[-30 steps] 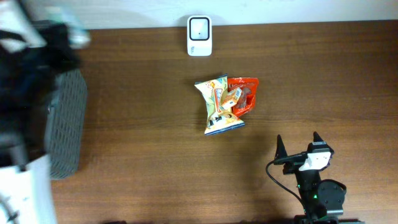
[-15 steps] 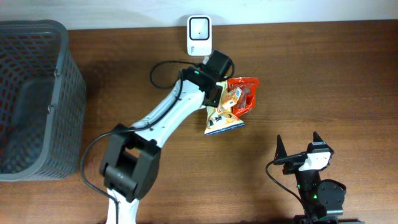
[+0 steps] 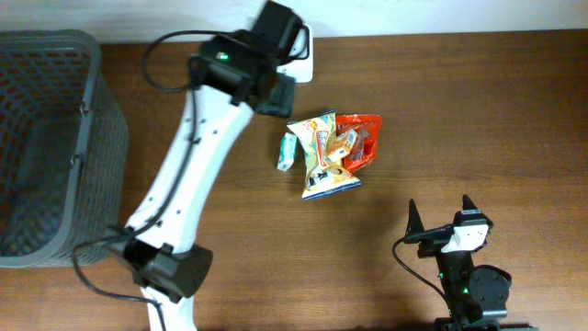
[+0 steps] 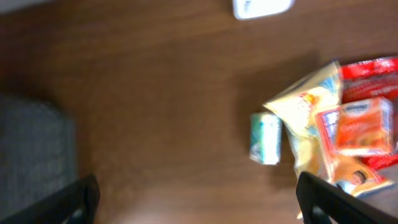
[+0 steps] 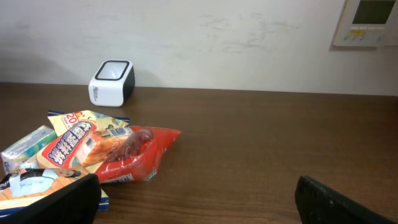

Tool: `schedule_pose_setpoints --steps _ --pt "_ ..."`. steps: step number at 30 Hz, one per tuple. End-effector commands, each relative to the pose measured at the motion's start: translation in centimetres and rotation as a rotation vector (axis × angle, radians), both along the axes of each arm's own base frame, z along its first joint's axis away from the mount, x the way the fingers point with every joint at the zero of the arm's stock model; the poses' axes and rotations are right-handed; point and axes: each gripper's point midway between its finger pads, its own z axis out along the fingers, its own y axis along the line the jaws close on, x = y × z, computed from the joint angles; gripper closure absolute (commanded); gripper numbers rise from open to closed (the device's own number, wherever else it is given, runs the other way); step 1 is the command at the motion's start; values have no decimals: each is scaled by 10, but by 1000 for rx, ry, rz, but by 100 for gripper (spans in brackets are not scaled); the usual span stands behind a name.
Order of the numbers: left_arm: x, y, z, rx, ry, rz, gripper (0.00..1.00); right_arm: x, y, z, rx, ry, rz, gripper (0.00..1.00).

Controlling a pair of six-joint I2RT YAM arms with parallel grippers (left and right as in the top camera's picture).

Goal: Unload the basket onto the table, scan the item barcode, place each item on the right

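Lying on the table (image 3: 478,110) beside the snack bags (image 3: 323,156), a small green packet (image 3: 288,152) rests free; left fingers (image 4: 71,200) and right fingers (image 5: 339,198) gape wide, empty.

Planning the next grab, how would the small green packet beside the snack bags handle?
The small green packet looks boxy and lies flat, so it probably won't roll. Being small, it's likely light, and a push might slide it against the yellow bag.

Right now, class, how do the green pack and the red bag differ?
The green pack is small and boxy; the red bag is larger and crumpled. Seen from overhead, the green pack lies left of the yellow bag, the red bag right of it. Both rest on the table.
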Motion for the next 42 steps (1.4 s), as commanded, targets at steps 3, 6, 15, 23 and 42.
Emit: schedule_pose_setpoints --steps 3,6,15,23,42 --pt "-25 35 -2 35 116 45 1 0 -1 -3 0 2 -4 2" --pt "-26 41 -3 35 130 59 1 0 -1 -3 0 2 -4 1" --pt "-31 28 -7 -36 166 29 1 0 -1 -3 0 2 -4 1" --pt "-31 28 -7 -36 166 29 1 0 -1 -3 0 2 -4 2" --pt "-31 28 -7 -36 166 29 1 0 -1 -3 0 2 -4 1"
